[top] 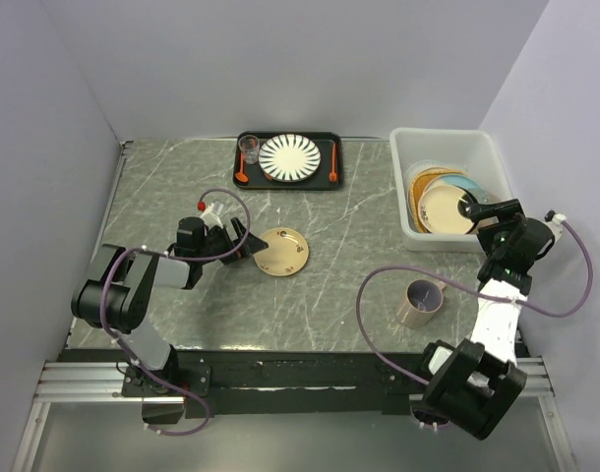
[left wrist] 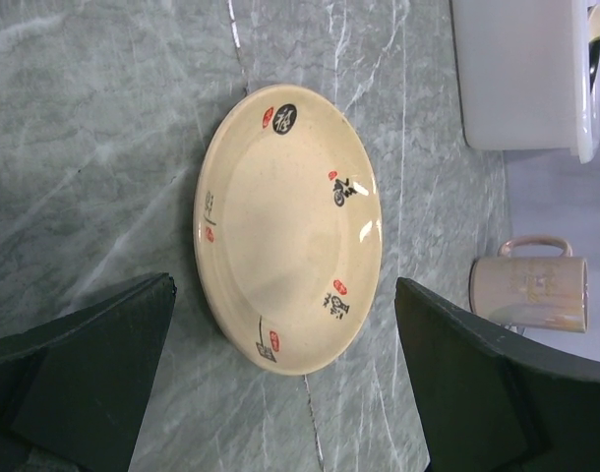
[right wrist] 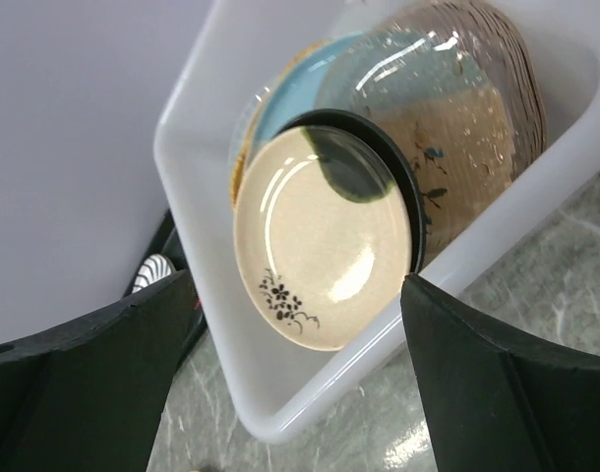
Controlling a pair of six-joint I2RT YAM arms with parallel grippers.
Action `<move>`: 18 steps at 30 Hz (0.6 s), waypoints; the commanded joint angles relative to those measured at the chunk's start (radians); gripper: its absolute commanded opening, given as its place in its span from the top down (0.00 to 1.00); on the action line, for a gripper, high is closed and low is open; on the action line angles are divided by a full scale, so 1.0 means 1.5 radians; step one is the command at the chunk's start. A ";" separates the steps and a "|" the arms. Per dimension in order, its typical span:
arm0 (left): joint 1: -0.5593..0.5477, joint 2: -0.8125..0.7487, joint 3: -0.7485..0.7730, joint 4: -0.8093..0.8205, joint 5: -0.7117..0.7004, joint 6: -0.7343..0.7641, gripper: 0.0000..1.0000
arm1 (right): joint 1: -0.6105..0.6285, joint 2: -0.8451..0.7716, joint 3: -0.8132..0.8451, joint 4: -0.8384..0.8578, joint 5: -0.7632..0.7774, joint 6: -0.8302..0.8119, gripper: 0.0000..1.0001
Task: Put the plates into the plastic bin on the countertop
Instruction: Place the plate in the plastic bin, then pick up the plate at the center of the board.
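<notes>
One plate (top: 282, 252) lies flat at the middle of the tabletop (top: 172, 187). Your left jaws stand apart, low, just beside it toward the left edge, likely lined up to pinch its rim. The bin (top: 446, 146) at the far right corner holds leaning plates (right wrist: 325, 251). Your right jaws, apart and empty, hover over its near wall.

**Blind spots from my station**

In the plastic bin (right wrist: 197, 128), the front cream plate (right wrist: 320, 251) hides most of the stacked plates (right wrist: 448, 98) behind it. From above, my right gripper (top: 482, 209) covers part of them. On the tan plate (left wrist: 290, 236), I can't read the small painted marks.
</notes>
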 commanded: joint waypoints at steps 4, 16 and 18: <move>0.002 0.025 0.029 0.040 0.027 -0.010 0.07 | 0.003 -0.046 -0.003 0.032 -0.008 -0.006 0.06; 0.000 0.127 0.051 0.070 0.009 -0.021 0.41 | 0.202 -0.041 0.042 -0.001 0.038 -0.025 0.06; 0.000 0.148 0.053 0.070 -0.002 -0.019 0.48 | 0.256 -0.046 0.043 0.006 0.066 -0.019 0.06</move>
